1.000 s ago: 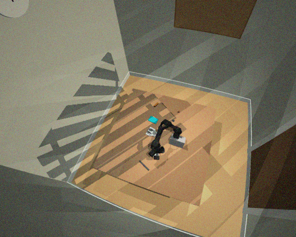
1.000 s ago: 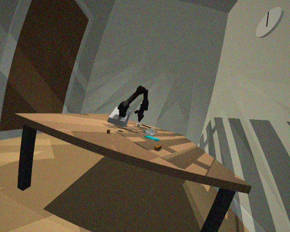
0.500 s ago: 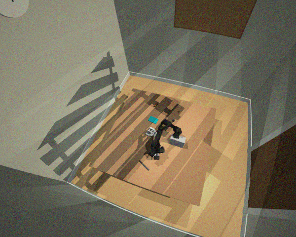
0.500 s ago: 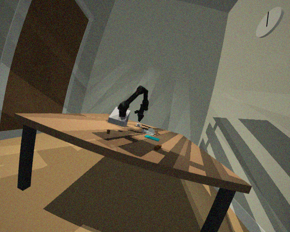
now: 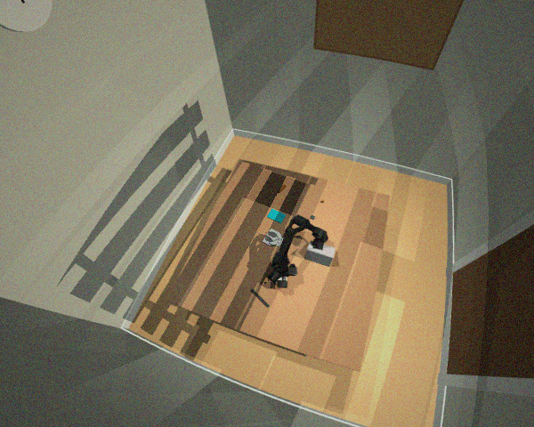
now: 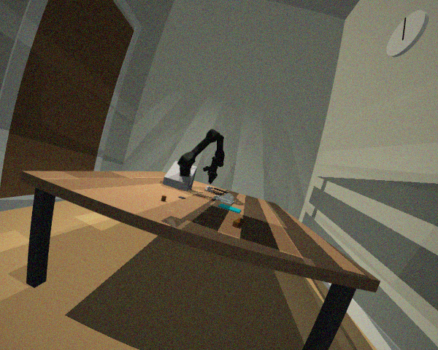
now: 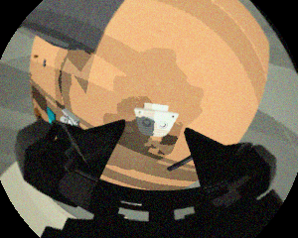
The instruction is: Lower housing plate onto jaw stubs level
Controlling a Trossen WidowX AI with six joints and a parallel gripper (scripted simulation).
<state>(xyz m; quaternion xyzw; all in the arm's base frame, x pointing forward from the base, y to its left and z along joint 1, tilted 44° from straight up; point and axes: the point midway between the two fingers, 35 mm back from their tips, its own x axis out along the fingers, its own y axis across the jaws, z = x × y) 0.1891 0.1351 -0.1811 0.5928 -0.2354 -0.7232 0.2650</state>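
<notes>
The white housing plate [image 7: 165, 118] lies flat on the table, framed between my fingertips in the wrist view. It has a narrow tab on one long edge and small holes, and shadow covers part of it. The top view shows it as a small white patch [image 5: 282, 278] beside my fingers. My gripper [image 7: 156, 126] [image 5: 277, 281] [image 6: 211, 181] is open and empty, above the plate. The pale grey jaw assembly [image 5: 272, 237] [image 6: 225, 198] [image 7: 70, 118] lies apart from the plate, off to the left in the wrist view. Its pins and stubs are too small to make out.
A teal block [image 5: 276, 215] [image 6: 229, 208] [image 7: 51, 115] lies beyond the jaw assembly. A brown block [image 5: 282, 189] [image 6: 237, 222] lies farther off. A dark rod [image 5: 259, 297] [image 7: 180, 164] lies near the plate. The arm's grey base box [image 5: 319, 256] stands behind. Banded shadows cross the table.
</notes>
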